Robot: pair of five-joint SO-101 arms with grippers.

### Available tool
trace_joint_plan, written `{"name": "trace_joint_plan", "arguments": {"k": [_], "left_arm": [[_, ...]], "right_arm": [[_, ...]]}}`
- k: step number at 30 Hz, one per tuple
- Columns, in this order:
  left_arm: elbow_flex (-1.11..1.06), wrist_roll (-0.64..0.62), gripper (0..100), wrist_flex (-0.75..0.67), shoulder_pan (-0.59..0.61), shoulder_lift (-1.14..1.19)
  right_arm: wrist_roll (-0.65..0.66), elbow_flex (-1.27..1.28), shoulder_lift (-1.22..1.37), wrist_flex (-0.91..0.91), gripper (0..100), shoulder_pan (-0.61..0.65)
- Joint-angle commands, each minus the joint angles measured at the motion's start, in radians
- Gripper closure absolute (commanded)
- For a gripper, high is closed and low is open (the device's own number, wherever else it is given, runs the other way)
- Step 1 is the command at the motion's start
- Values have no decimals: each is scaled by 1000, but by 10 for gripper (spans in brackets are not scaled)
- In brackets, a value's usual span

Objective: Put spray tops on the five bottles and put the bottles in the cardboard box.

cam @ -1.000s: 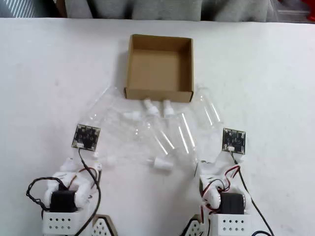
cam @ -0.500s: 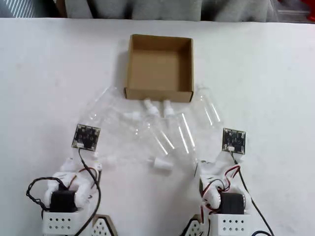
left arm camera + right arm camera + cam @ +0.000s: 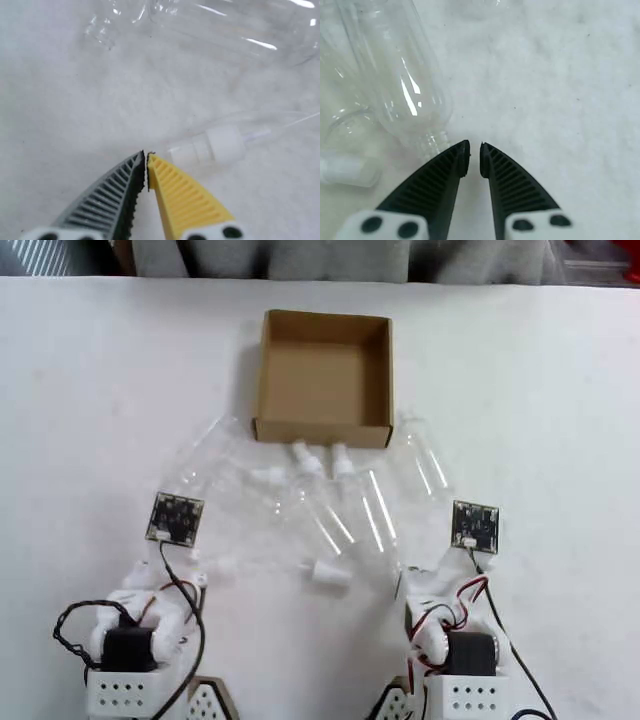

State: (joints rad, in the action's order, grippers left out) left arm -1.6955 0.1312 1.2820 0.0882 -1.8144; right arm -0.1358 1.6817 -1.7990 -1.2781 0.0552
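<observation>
The open cardboard box [image 3: 325, 375] stands at the far middle of the table. In front of it lie several clear bottles; two white spray tops lie loose near the box. A loose spray top [image 3: 330, 572] lies nearer the arms. My left gripper [image 3: 146, 158] is shut and holds nothing, its tips just beside a white spray top [image 3: 215, 146] with a dip tube. My right gripper [image 3: 474, 154] is shut with nothing in it, close to the bare neck of a lying bottle [image 3: 402, 75].
Another bare bottle [image 3: 205, 453] lies at the left of the group and one [image 3: 424, 462] at the right. Both arms' bases [image 3: 130, 655] [image 3: 455, 660] sit at the near table edge. White tabletop [image 3: 560, 420] spreads wide on both sides.
</observation>
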Motion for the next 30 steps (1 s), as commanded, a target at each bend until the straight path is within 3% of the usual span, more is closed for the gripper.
{"name": "trace_joint_plan", "arguments": {"k": [1,20,30], "left_arm": [[2,3,976,6,4,-10],[2,6,976,5,8,-12],[91,6,976,-218,10,-12]], "right_arm": [[-2,9,-1,8,974,-7],[-2,9,-1,8,974,-2],[-2,9,-2,16,971,-12]]}}
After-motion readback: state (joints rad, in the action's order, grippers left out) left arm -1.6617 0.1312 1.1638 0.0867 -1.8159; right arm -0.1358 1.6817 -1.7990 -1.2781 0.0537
